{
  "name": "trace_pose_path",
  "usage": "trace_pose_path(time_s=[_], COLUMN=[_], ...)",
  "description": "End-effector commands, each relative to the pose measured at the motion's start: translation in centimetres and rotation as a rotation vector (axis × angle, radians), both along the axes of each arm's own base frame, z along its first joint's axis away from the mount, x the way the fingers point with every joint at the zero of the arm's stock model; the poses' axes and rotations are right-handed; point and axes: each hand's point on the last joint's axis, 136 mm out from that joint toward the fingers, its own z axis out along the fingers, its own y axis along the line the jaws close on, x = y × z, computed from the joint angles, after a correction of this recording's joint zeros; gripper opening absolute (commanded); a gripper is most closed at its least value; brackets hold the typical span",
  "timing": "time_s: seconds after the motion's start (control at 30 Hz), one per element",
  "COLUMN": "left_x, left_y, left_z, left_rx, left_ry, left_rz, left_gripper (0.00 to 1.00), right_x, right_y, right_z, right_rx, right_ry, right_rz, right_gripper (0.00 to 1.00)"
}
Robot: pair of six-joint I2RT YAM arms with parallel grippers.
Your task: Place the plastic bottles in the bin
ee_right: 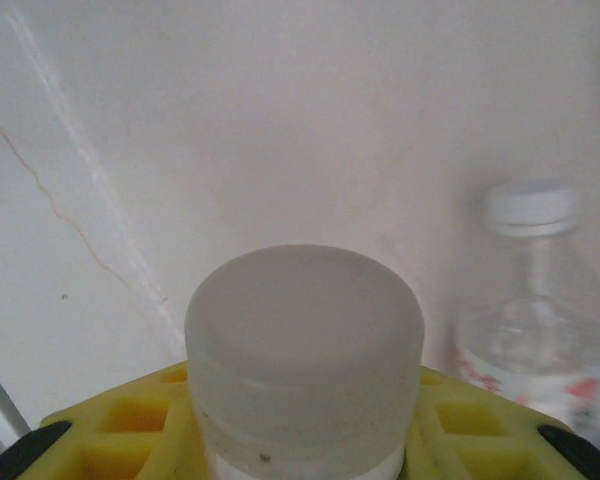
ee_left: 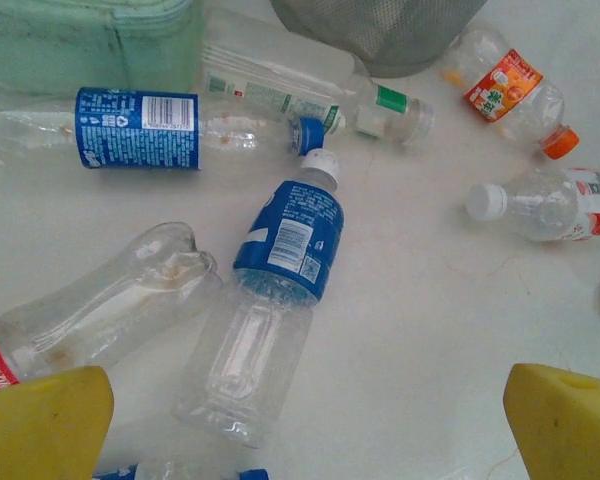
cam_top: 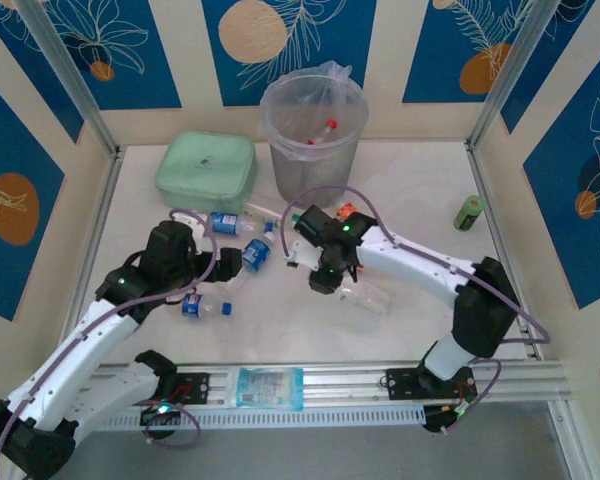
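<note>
Several clear plastic bottles lie on the white table in front of the bin (cam_top: 315, 125), a tall grey bucket with a clear liner. My left gripper (ee_left: 305, 430) hangs open above a blue-labelled bottle (ee_left: 280, 250); its yellow fingertips (ee_left: 40, 420) touch nothing. Around it lie a long blue-labelled bottle (ee_left: 140, 128), a crushed clear one (ee_left: 110, 300), a green-labelled one (ee_left: 310, 95) and an orange-labelled one (ee_left: 505, 85). My right gripper (cam_top: 325, 278) is shut on the capped end (ee_right: 305, 350) of a clear bottle (cam_top: 370, 297) held above the table. A white-capped, red-labelled bottle (ee_right: 540, 300) lies just to its right.
A flat mint-green zip case (cam_top: 207, 168) lies left of the bin. A small dark-green can (cam_top: 468, 212) stands at the right, by the wall. Patterned walls close in the table on three sides, and the bin's base (ee_left: 380, 25) sits just beyond the bottles.
</note>
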Motion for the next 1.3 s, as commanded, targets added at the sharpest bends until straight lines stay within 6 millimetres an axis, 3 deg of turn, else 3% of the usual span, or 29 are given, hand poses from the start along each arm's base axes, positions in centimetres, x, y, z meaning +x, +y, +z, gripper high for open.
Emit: trace_pose_path(time_s=[0.0,0.13,0.37,0.5,0.73,0.97,1.27], left_x=[0.3,0.3,0.0,-0.3,-1.3,-2.4,-2.5], left_y=[-0.8,-1.1,-1.4,-1.8,-1.8,-2.3,-4.0], left_z=[-0.2,-1.0,-1.9,-2.0,-3.6,-5.5,-6.1], left_rx=[-0.047,-0.057,-0.060,-0.105,-0.156,-0.200,-0.234], left_ry=[0.001,0.019,0.045,0.049,0.089,0.138,0.146], left_rz=[-0.013,-0.016,-0.033,-0.040,-0.012,-0.001,-0.025], left_gripper=[1.00,1.00,1.00,1.00,1.00,1.00,1.00], right_x=[-0.2,-0.2,1.9,3.3,4.9,7.5,14.5], right_y=[-0.1,0.9,2.7,3.8,2.9,0.6,-1.7], right_z=[5.1,10.3,19.3,25.5,34.2,38.6,40.3], right_rx=[0.094,0.253,0.493,0.674,0.937,1.127,1.256], right_ry=[-0.105,-0.217,-0.503,-0.716,-0.919,-0.978,-0.975], right_rz=[-0.026,0.003,0.031,0.059,0.049,-0.013,-0.154], right_gripper=[0.12,0.00,0.00,0.00,0.00,0.00,0.00])
